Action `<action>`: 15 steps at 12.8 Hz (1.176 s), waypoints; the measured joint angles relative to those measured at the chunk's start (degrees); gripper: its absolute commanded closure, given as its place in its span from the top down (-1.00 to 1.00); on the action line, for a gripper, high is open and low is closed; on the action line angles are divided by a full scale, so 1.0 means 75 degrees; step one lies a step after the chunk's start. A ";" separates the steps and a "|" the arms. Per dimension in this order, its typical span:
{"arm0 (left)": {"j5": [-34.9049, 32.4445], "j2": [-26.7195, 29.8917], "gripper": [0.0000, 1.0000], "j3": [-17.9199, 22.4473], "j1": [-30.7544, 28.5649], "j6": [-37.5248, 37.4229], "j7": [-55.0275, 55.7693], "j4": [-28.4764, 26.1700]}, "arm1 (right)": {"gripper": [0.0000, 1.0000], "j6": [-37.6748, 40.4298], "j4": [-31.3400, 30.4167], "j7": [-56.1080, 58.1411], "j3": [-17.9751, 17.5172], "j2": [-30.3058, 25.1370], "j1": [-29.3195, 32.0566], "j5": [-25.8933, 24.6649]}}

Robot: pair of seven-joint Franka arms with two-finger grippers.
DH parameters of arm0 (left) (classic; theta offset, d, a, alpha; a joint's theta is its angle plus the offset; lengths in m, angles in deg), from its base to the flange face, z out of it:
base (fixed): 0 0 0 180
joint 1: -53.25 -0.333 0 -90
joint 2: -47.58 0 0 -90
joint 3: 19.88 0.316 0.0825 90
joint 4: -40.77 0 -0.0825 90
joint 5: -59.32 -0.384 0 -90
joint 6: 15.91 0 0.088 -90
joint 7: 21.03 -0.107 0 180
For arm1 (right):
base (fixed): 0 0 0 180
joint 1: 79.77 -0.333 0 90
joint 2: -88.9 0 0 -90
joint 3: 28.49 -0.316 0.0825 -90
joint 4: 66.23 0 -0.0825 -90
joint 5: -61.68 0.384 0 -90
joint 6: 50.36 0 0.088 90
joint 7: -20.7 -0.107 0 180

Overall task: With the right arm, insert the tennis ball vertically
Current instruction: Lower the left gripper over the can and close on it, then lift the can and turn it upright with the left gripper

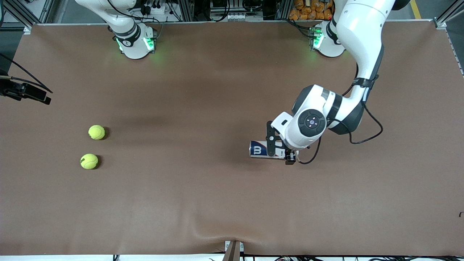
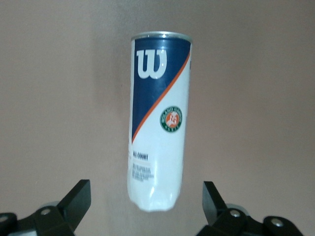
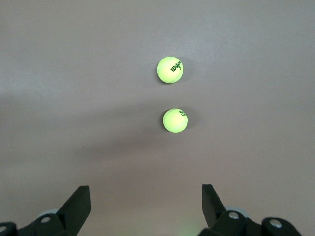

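Two yellow tennis balls (image 1: 96, 132) (image 1: 89, 161) lie close together on the brown table toward the right arm's end. In the right wrist view both balls (image 3: 170, 69) (image 3: 175, 120) show well ahead of my right gripper (image 3: 145, 193), which is open, holds nothing and hangs high over the table. It shows at the left edge of the front view. A white and blue ball can (image 1: 261, 149) lies on its side toward the left arm's end. My left gripper (image 1: 279, 150) hovers low over the can's white end, open. Its fingers hang above the can (image 2: 160, 123) without touching it.
My black right gripper (image 1: 25, 92) juts over the table edge at the right arm's end. A bracket (image 1: 233, 250) sits at the table edge nearest the front camera. A black cable (image 1: 366, 134) loops off the left arm's wrist.
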 measured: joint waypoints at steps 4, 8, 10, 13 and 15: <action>-0.0423 -0.0351 1.00 -0.0005 0.0103 0.0720 -0.0004 -0.0228 | 1.00 -0.0048 -0.0004 0.0003 0.0000 0.0100 0.0001 0.0000; -0.0500 -0.0498 1.00 -0.0004 0.0098 0.1342 -0.0004 -0.0488 | 1.00 -0.0078 -0.0001 0.0011 -0.0006 0.0103 0.0000 0.0000; -0.0500 -0.0548 1.00 -0.0020 0.0121 0.1827 -0.0004 -0.0764 | 1.00 -0.0224 0.0001 0.0018 -0.0059 0.0103 -0.0016 0.0000; -0.0500 -0.0570 1.00 -0.0033 0.0218 0.2224 -0.0004 -0.1080 | 1.00 -0.0057 0.0069 0.0019 -0.0095 0.0048 -0.0050 0.0000; -0.0500 -0.0587 1.00 -0.0033 0.0265 0.2475 -0.0004 -0.1227 | 1.00 0.0029 0.0236 0.0019 -0.0094 -0.0023 -0.0050 0.0000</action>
